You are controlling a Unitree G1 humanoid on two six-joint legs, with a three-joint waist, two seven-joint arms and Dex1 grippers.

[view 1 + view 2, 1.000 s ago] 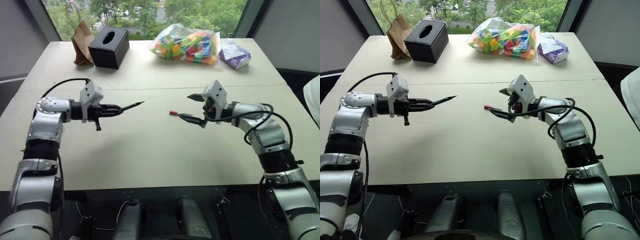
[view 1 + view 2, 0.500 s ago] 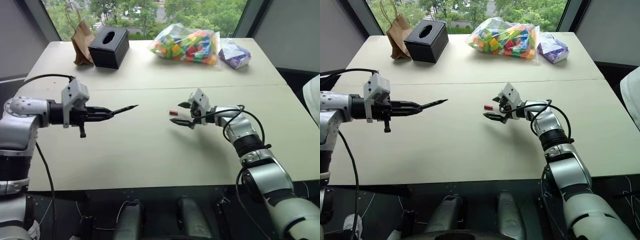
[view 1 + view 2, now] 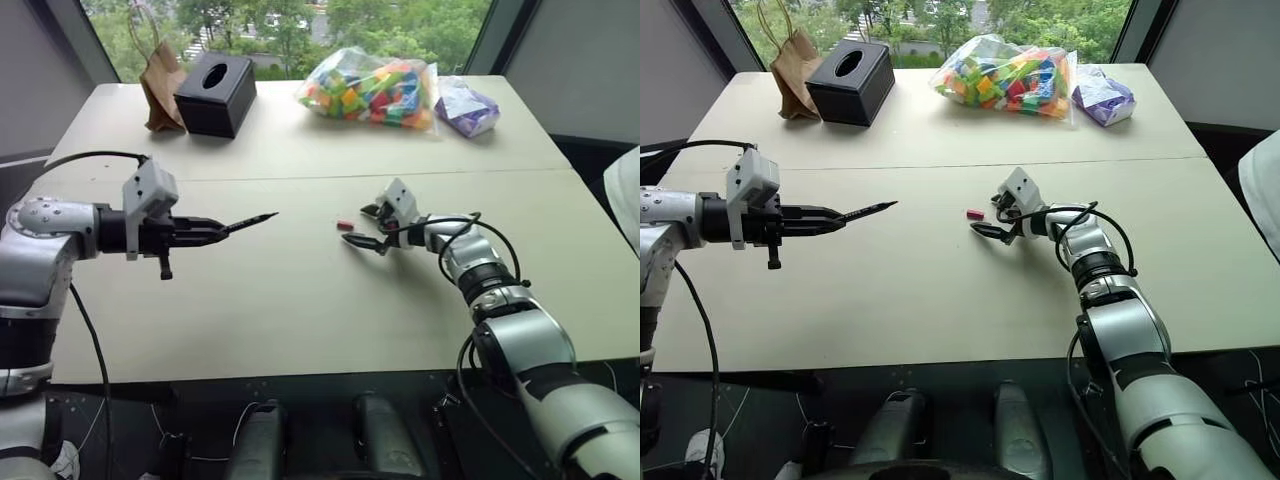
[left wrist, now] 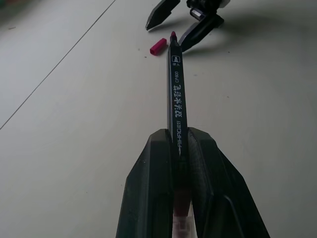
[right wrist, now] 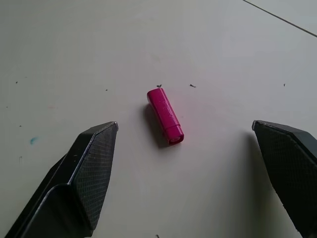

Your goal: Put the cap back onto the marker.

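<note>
Marker (image 3: 250, 220): held off the table, long axis close to level, running from the robot's left toward the middle; its bare tip points toward the cap and the right gripper, its rear end sits between the left gripper's fingers.
Left gripper (image 3: 215, 231): closed tight on the marker's rear part; in the left wrist view both black fingers (image 4: 151, 188) press the barrel from either side, printed lettering facing up.
Cap (image 5: 165, 115): lies on its side on the table, alone, near the middle, just past the seam line toward the robot; touched by neither gripper.
Cap axis: in the head views its long axis runs roughly left to right; in the right wrist view it lies slanted between the two spread fingers.
Right gripper (image 3: 365, 228): spread wide, holding nothing, low over the table just beside the cap, fingers aimed at it.
Gap: marker tip and cap are apart, with bare table (image 3: 300, 300) between them.
Far edge: black tissue box (image 3: 215, 93), brown paper bag (image 3: 163, 75), bag of coloured blocks (image 3: 372, 90), purple packet (image 3: 466, 105).
</note>
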